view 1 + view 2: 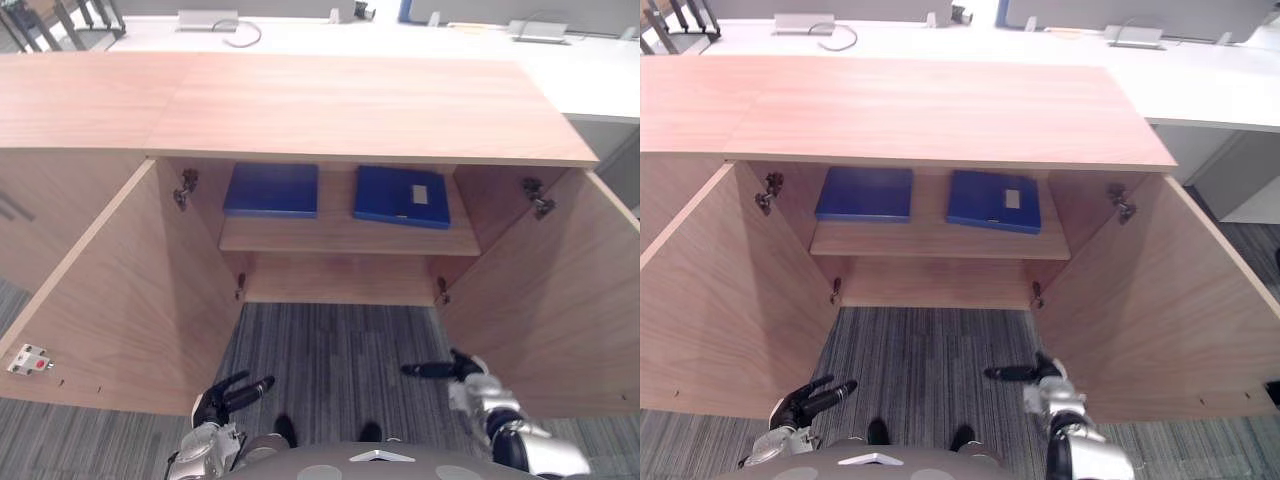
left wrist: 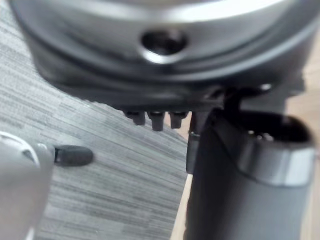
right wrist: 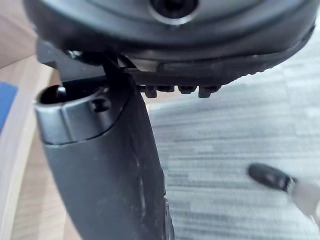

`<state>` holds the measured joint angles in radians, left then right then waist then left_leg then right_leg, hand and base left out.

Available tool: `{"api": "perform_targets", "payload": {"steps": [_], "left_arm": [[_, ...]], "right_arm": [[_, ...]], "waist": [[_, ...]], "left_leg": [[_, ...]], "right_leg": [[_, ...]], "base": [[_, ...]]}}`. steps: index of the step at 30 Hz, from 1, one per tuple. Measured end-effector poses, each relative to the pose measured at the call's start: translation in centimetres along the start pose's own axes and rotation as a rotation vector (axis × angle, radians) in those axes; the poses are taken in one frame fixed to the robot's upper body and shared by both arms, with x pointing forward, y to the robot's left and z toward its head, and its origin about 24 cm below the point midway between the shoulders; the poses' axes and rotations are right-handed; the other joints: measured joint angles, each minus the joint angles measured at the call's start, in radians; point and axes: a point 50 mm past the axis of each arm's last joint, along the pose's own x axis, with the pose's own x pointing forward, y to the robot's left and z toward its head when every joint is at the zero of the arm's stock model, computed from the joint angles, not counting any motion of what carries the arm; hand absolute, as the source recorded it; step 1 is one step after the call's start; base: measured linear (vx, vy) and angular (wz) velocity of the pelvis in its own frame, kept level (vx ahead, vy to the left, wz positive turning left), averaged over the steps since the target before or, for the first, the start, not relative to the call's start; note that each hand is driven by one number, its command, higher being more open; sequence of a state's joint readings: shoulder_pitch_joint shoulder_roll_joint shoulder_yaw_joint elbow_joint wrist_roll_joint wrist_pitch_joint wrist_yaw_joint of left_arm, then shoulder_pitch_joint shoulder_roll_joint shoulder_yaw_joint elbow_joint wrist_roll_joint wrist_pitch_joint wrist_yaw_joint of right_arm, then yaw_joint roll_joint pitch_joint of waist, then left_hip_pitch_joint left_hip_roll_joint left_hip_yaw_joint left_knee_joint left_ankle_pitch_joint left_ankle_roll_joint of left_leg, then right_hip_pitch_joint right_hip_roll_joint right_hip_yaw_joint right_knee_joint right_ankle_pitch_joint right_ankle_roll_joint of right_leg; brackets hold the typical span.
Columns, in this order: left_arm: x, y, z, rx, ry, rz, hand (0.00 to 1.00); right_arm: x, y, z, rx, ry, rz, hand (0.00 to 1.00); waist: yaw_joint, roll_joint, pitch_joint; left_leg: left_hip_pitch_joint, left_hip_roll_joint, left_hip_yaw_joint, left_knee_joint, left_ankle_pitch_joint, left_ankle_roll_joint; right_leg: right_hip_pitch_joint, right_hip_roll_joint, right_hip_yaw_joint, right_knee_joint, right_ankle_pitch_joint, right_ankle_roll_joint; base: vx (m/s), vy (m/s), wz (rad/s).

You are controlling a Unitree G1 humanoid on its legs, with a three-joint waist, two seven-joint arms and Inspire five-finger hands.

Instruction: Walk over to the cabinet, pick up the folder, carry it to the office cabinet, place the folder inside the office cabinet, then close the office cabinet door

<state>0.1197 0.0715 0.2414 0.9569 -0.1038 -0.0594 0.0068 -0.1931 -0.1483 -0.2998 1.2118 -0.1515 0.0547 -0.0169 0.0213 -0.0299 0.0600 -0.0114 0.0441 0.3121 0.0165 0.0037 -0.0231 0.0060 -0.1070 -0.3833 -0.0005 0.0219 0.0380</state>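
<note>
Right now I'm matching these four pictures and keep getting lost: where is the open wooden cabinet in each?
Left eye view: cabinet across the upper picture, standing open.
Right eye view: the same, set slightly leftward.
Left wrist view: its tan wood past the left hand.
Right wrist view: tan wood past the right hand.
Shared landmark: the striped grey carpet.

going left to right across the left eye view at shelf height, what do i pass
open left wooden cabinet door → left metal hinge → plain blue folder → blue folder with a pale label → right metal hinge → open right wooden cabinet door
</note>
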Motion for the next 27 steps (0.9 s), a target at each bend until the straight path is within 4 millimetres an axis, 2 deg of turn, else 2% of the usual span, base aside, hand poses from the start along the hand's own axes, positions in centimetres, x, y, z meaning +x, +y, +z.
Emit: {"api": "perform_targets", "payload": {"steps": [1,3,4,5,6,7,8,9,11,12,13,15,17,18,21,22,24,27], "left_arm": [[0.0,0.0,-0.5,0.017,0.021,0.011,1.0],[-0.1,-0.3,-1.0,0.025,0.046,0.013,1.0],[-0.1,-0.3,-1.0,0.027,0.053,0.022,1.0],[-0.1,-0.5,-1.2,0.024,0.057,0.028,1.0],[-0.2,-0.6,-1.3,0.025,0.059,0.031,1.0],[-0.2,-0.9,-1.5,0.032,0.063,0.038,1.0],[-0.2,-1.3,-1.6,0.061,0.069,0.038,1.0],[-0.2,-1.6,-1.5,0.124,0.064,0.03,1.0],[-0.1,-2.1,-1.1,0.194,0.035,0.007,1.0],[0.0,-2.3,-1.0,0.211,0.029,-0.006,1.0],[0.0,-2.5,-1.0,0.212,0.028,-0.009,1.0],[-0.1,-3.0,-1.5,0.217,0.044,-0.028,1.0],[-0.1,-3.1,-1.7,0.227,0.051,-0.044,1.0],[-0.1,-3.1,-1.8,0.228,0.058,-0.047,1.0],[-0.2,-3.1,-2.2,0.227,0.071,-0.047,1.0],[-0.3,-3.3,-2.4,0.216,0.079,-0.05,1.0],[-0.3,-3.8,-2.6,0.193,0.083,-0.055,1.0],[-0.4,-3.6,-2.7,0.154,0.09,-0.041,1.0]], "right_arm": [[-0.3,1.3,-1.9,0.044,0.045,0.025,1.0],[-0.7,2.6,-4.0,0.09,0.098,0.046,1.0],[-1.1,3.2,-5.5,0.128,0.136,0.054,1.0],[-1.3,3.0,-6.2,0.152,0.145,0.039,1.0],[-1.3,2.7,-6.3,0.163,0.14,0.022,1.0],[-1.4,2.3,-6.2,0.196,0.123,-0.01,1.0],[-1.4,2.0,-6.3,0.221,0.105,-0.033,1.0],[-1.4,1.7,-6.2,0.247,0.084,-0.053,1.0],[-1.6,1.1,-7.0,0.303,0.097,-0.083,1.0],[-1.9,0.9,-7.8,0.358,0.118,-0.106,1.0],[-2.0,0.9,-8.2,0.39,0.131,-0.114,1.0],[-2.2,0.8,-9.0,0.487,0.156,-0.149,1.0],[-2.4,0.5,-9.5,0.548,0.169,-0.174,1.0],[-2.6,0.2,-10.2,0.576,0.186,-0.194,1.0],[-3.5,-0.1,-12.3,0.644,0.235,-0.235,1.0],[-3.8,-0.5,-13.0,0.665,0.247,-0.256,1.0],[-4.1,-0.7,-13.7,0.697,0.252,-0.274,1.0],[-4.1,-0.5,-13.4,0.702,0.233,-0.268,1.0]], "waist": [[-0.002,0.002,-0.003],[-0.003,0.006,-0.006],[-0.003,0.009,-0.007],[-0.001,0.016,-0.008],[-0.001,0.017,-0.007],[0.005,0.039,-0.013],[0.001,0.05,-0.012],[0.0,0.056,-0.015],[-0.002,0.064,-0.018],[-0.009,0.071,-0.021],[-0.016,0.063,-0.02],[-0.03,0.05,-0.025],[-0.034,0.051,-0.025],[-0.047,0.053,-0.025],[-0.054,0.051,-0.028],[-0.056,0.061,-0.033],[-0.054,0.078,-0.025],[-0.053,0.074,-0.019]], "left_leg": [[0.002,0.006,0.014,0.016,-0.011,-0.001],[0.001,0.016,0.031,0.049,-0.036,-0.003],[-0.004,0.026,0.041,0.092,-0.062,-0.007],[-0.023,0.034,0.031,0.16,-0.104,-0.016],[-0.036,0.029,0.0,0.2,-0.129,-0.018],[-0.057,0.006,-0.135,0.27,-0.182,-0.004],[-0.06,-0.003,-0.197,0.302,-0.214,-0.009],[-0.064,-0.038,-0.265,0.335,-0.246,-0.013],[-0.066,-0.073,-0.33,0.362,-0.275,0.006],[-0.062,-0.065,-0.279,0.351,-0.279,0.009],[-0.053,-0.066,-0.255,0.341,-0.279,0.009],[-0.021,-0.062,-0.132,0.275,-0.271,0.015],[0.008,-0.064,-0.06,0.231,-0.257,0.037],[0.03,-0.069,-0.035,0.204,-0.249,0.049],[0.078,-0.074,-0.01,0.161,-0.244,0.056],[0.096,-0.069,-0.004,0.143,-0.243,0.055],[0.116,-0.059,0.004,0.129,-0.243,0.054],[0.152,-0.043,0.024,0.118,-0.249,0.045]], "right_leg": [[0.0,0.003,0.017,-0.002,0.001,0.001],[-0.003,0.007,0.039,-0.003,0.0,0.003],[-0.003,0.011,0.067,-0.002,-0.001,0.0],[-0.01,0.023,0.123,-0.001,0.0,-0.001],[-0.016,0.03,0.154,-0.001,0.006,-0.002],[-0.03,0.055,0.226,-0.002,0.019,-0.002],[-0.035,0.072,0.28,-0.003,0.024,0.002],[-0.048,0.09,0.355,-0.004,0.026,0.005],[-0.068,0.116,0.449,-0.011,0.033,0.012],[-0.072,0.129,0.497,-0.027,0.041,0.013],[-0.077,0.128,0.517,-0.03,0.046,0.013],[-0.106,0.128,0.59,-0.026,0.057,0.001],[-0.133,0.127,0.611,-0.013,0.065,0.002],[-0.133,0.125,0.611,-0.012,0.08,-0.005],[-0.125,0.126,0.61,0.002,0.115,0.005],[-0.119,0.13,0.611,-0.001,0.116,0.006],[-0.118,0.146,0.621,-0.001,0.112,0.003],[-0.1,0.17,0.636,0.005,0.106,-0.006]], "base": [[-0.09,-0.008,-0.39],[-0.11,-0.01,-0.37],[-0.13,-0.001,-0.68],[-0.11,0.009,-0.78],[-0.12,0.041,-1.18],[-0.11,0.082,-1.26],[-0.11,0.108,-1.58],[-0.1,0.142,-1.27],[-0.1,0.189,-1.38],[-0.06,0.153,-1.31],[-0.05,0.115,-1.24],[-0.01,0.108,-1.44],[0.03,0.1,-1.27],[0.05,0.081,-0.8],[0.13,0.049,-0.33],[0.17,0.042,-0.22],[0.23,0.033,-0.26],[0.16,0.004,-0.32]]}}
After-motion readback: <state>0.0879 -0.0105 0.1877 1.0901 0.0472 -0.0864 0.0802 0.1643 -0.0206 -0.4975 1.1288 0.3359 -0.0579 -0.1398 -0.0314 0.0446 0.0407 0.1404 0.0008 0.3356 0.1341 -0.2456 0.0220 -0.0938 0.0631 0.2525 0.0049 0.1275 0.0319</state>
